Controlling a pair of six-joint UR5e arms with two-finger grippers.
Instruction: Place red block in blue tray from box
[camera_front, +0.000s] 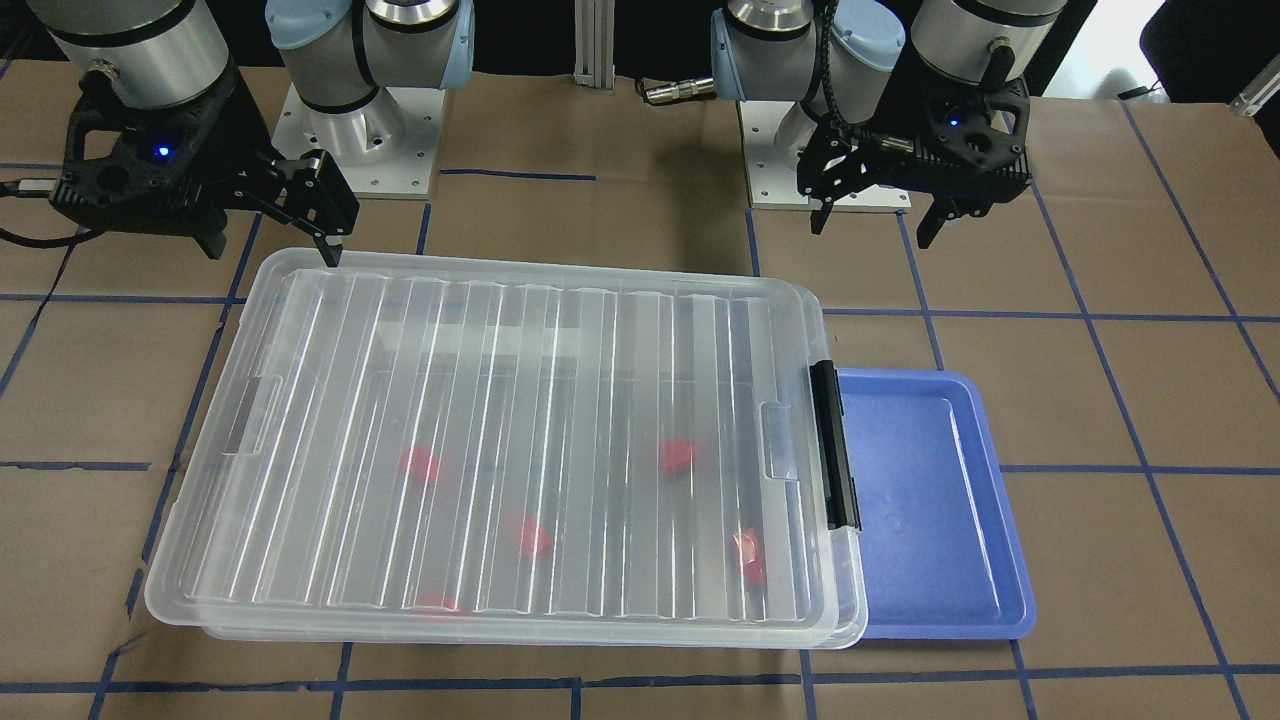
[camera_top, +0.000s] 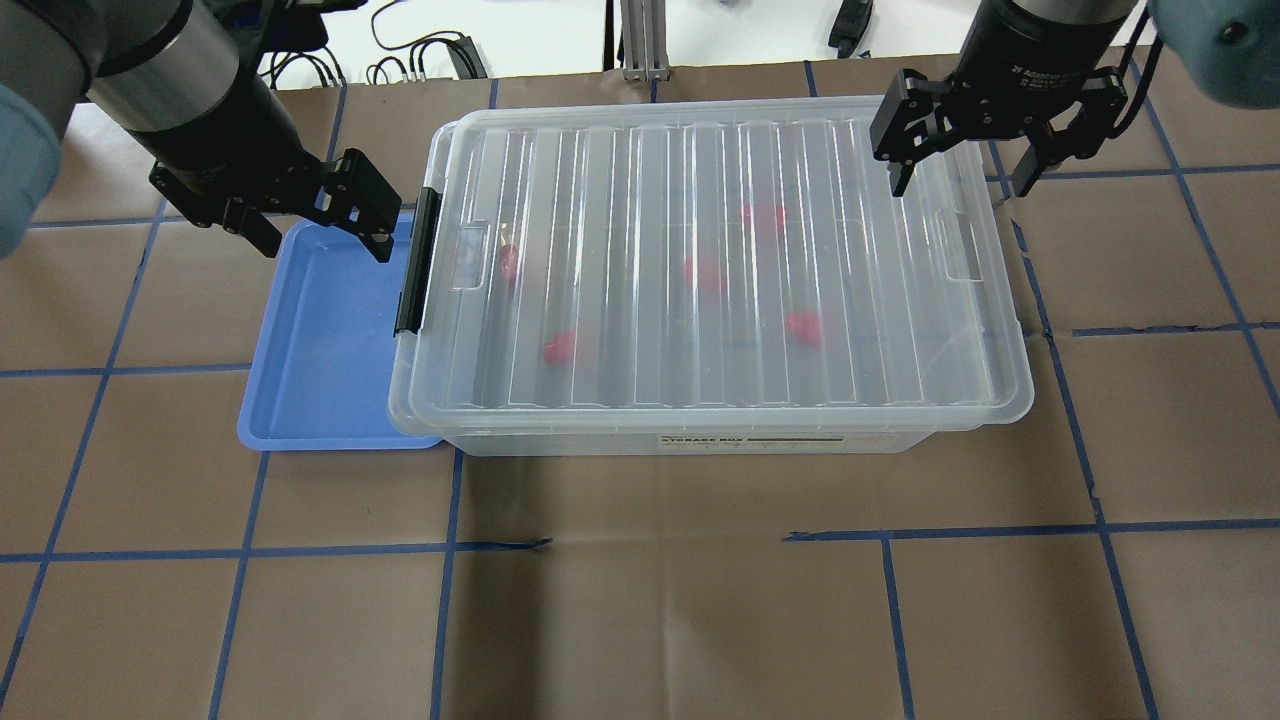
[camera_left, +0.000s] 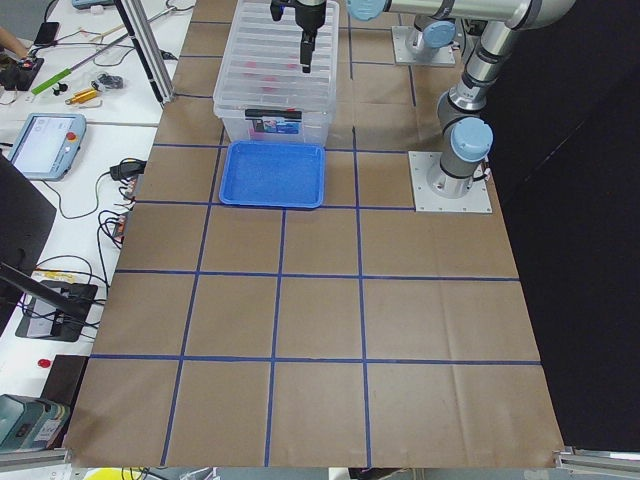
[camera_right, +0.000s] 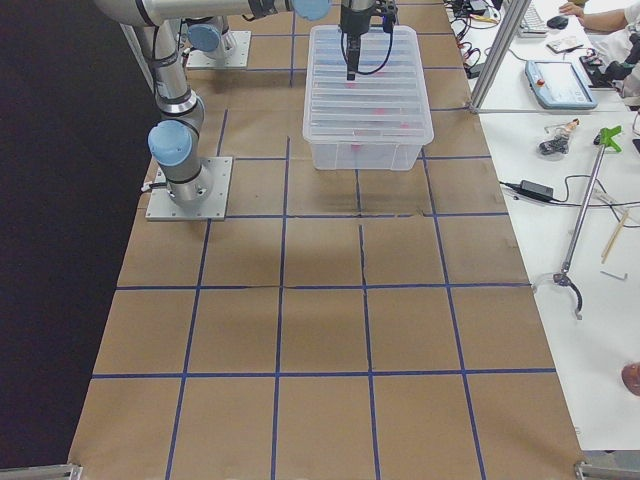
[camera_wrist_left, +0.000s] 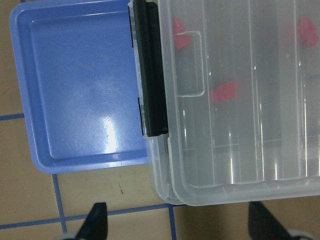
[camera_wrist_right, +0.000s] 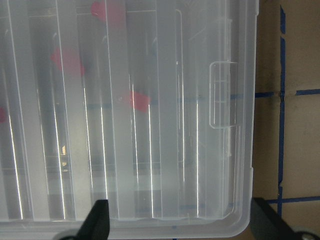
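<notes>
Red pieces (camera_front: 678, 455) — blurred under the box (camera_front: 500, 350) lid, indistinguishable.

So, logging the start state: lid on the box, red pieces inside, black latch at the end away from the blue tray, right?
No: the black latch is at the end next to the blue tray, as the overhead view shows. The lid is on the box, red pieces inside.

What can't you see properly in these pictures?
1. Red pieces: blurred in every view by the ribbed lid of the box, so their shapes cannot be told.
2. Blue tray: in the overhead view, one edge is hidden under the box.
3. Left gripper and right gripper: the wrist views cut off all but the fingertips at the bottom edge.
</notes>
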